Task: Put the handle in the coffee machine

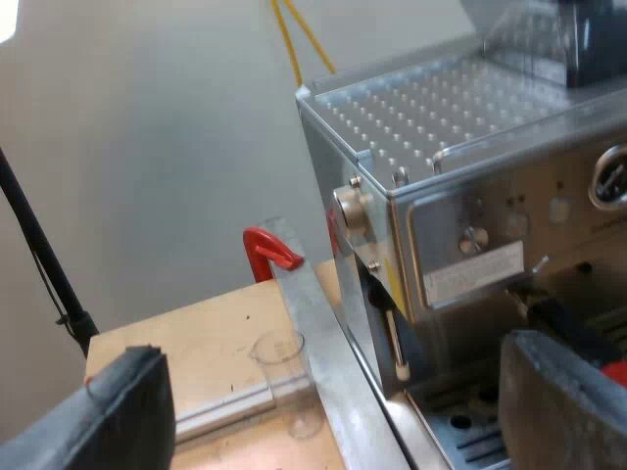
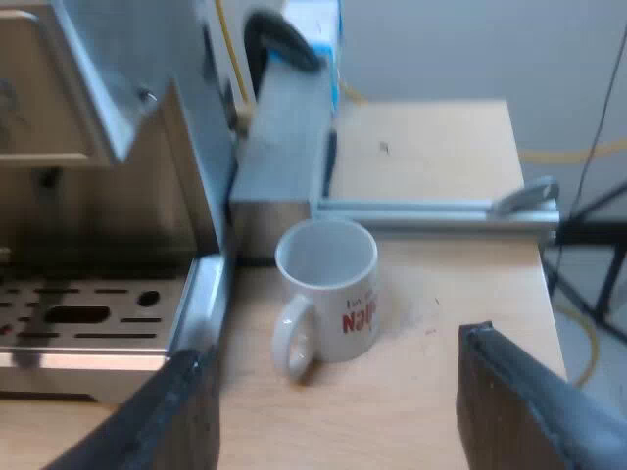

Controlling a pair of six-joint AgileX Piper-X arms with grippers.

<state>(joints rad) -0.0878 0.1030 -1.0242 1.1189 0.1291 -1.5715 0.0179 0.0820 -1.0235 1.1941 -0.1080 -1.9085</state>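
The espresso machine [image 1: 460, 196] stands close ahead of my left gripper [image 1: 333, 392], which is open with nothing between its fingers. A dark handle [image 1: 554, 315] ending in red [image 1: 615, 371] sticks out at the machine's front, under the control panel and just past one of my left fingers [image 1: 568, 406]. The bean hopper [image 1: 588, 39] sits on the perforated top. My right gripper [image 2: 338, 397] is open too, hovering just short of a white mug [image 2: 328, 294] with red lettering. The mug stands upright on the wooden table beside the machine's drip tray [image 2: 88, 318].
A clear measuring glass [image 1: 284, 364] stands on the table beside a metal rail [image 1: 318, 333] along the machine's side. A red clamp [image 1: 269, 250] holds that rail. A second metal bar [image 2: 431, 211] lies across the table beyond the mug. A black stand pole [image 1: 39, 255] rises off the table's edge.
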